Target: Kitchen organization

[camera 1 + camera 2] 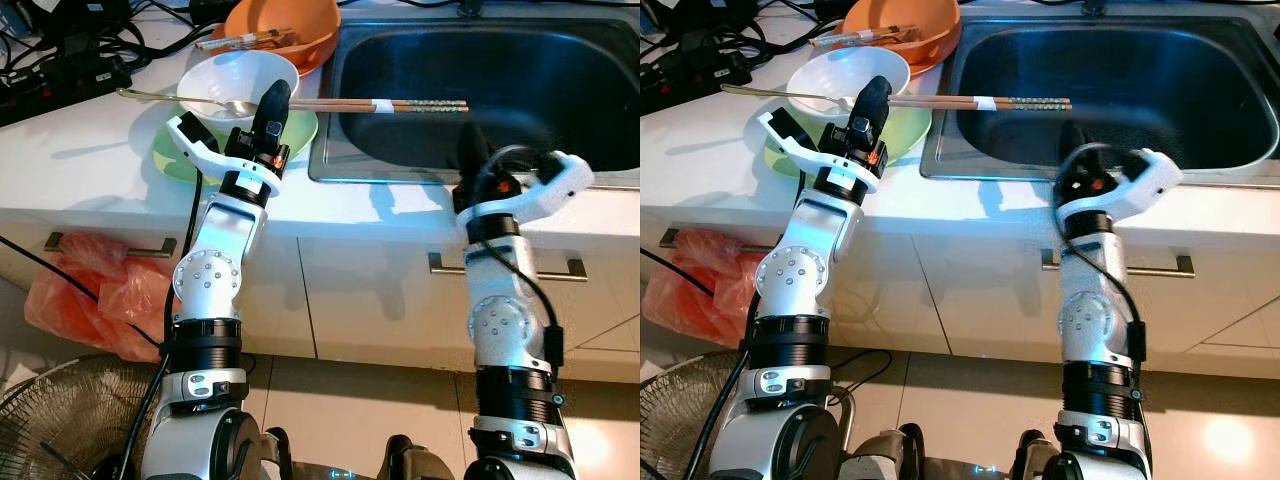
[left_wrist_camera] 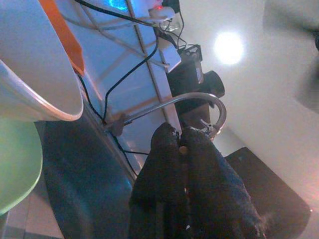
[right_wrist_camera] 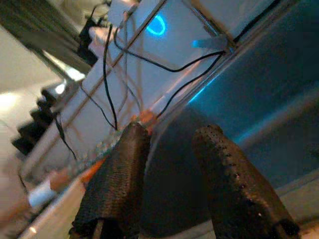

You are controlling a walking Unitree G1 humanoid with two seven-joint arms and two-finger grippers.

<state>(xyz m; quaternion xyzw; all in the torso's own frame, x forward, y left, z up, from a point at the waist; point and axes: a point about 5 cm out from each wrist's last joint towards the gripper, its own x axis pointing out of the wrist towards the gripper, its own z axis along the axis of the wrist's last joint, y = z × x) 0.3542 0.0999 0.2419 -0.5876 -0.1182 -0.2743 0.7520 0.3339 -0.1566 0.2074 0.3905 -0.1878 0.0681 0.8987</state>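
On the white surface (image 1: 90,165) left of the sink (image 1: 560,90), four dishes are sitting: one green plate (image 1: 300,135), one white bowl (image 1: 235,75) on it, two stacked orange bowls (image 1: 310,30) behind. One spoon (image 1: 175,97) is leaning on the white bowl. The left gripper (image 1: 275,100) is reaching up over the plate, jaws closed and empty, by one pair of chopsticks (image 1: 400,105) jutting over the sink. The right gripper (image 3: 169,149) is rising at the sink's front edge, jaws spread.

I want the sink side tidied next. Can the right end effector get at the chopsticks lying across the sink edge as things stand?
Probably yes. The right end effector is open at the sink's front rim, and the chopsticks lie just beyond it over the basin's left edge, with nothing between them.
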